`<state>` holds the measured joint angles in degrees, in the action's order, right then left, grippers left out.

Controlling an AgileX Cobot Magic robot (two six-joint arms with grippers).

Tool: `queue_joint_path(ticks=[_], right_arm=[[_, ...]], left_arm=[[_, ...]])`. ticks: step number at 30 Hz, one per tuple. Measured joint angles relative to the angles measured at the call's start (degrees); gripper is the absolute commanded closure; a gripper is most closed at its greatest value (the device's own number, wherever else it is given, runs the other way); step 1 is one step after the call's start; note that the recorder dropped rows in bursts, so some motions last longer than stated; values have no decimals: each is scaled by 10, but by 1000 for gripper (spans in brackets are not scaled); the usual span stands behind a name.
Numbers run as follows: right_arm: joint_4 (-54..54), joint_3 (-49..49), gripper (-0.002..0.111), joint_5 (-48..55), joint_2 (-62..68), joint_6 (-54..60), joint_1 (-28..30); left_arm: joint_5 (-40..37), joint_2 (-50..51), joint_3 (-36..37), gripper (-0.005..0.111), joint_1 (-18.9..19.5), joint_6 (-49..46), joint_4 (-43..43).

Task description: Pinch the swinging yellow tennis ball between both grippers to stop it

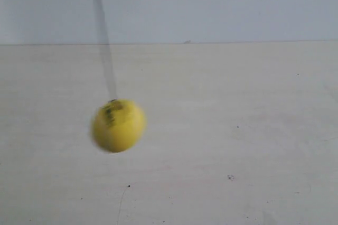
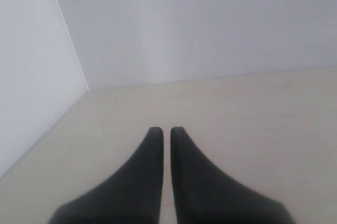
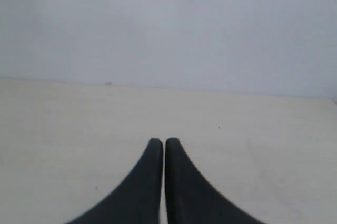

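Yellow tennis ball [image 1: 118, 125]: hangs blurred on string [image 1: 104, 40] over tabletop [image 1: 237, 156], probably light and springy, best pinched at opposite sides; left gripper [image 2: 166, 129] and right gripper [image 3: 160, 141] jaws near-closed, empty.

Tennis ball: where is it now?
The ball hangs blurred on its string, left of centre in the exterior view, over the table; neither wrist view shows it.

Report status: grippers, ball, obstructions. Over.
Left gripper jaws shut, empty. Right gripper jaws shut, empty. Yellow tennis ball blurred on its string above the table, no gripper beside it. No obstruction seen.
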<state>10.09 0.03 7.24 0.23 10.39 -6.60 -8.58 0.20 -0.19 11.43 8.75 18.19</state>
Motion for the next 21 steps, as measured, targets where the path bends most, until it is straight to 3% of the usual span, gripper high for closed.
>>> queue_joint_path(ticks=[11,21], right_arm=[[11,0,108,-203,0,-68,0],[13,0,108,-229,0,-256,0]], left_arm=[[205,0,0,102,0,89,-27],[405,-1,0,102,0,225,-28]])
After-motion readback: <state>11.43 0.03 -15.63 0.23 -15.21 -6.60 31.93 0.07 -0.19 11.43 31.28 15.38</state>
